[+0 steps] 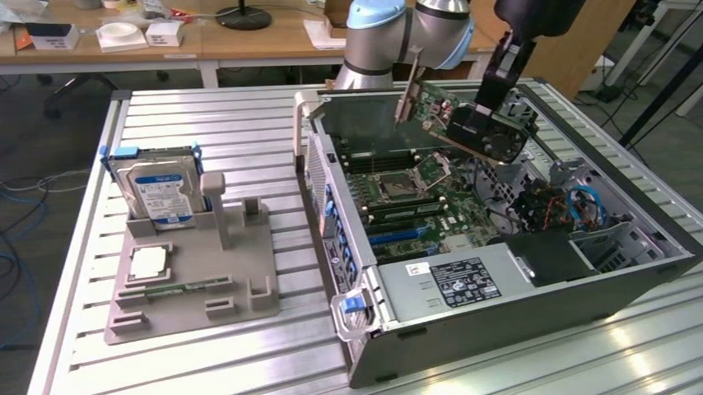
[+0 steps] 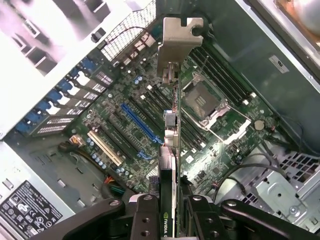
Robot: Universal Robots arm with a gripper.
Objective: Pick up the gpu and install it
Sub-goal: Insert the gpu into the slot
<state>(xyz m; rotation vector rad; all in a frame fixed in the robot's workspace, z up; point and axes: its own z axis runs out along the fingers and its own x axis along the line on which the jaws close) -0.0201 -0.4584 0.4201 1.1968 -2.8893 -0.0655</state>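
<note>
The gpu (image 1: 445, 107), a green card with a black cooler and a silver bracket, hangs tilted in the air above the open computer case (image 1: 615, 284). My gripper (image 1: 483, 123) is shut on its cooler end. In the wrist view the gpu (image 2: 171, 125) runs edge-on between the fingers (image 2: 146, 220), its bracket end farthest from the camera, over the green motherboard (image 2: 150, 135). A long blue slot (image 2: 141, 125) lies just beside the card's line. The card is clear of the board and touches nothing.
A grey holder tray (image 1: 187, 280) on the slatted table carries a hard drive (image 1: 160, 189) with a blue-white label, a processor chip (image 1: 147, 262) and a memory stick (image 1: 176, 288). The case's power supply (image 1: 462, 284) lies along its near side, and cables crowd its right end.
</note>
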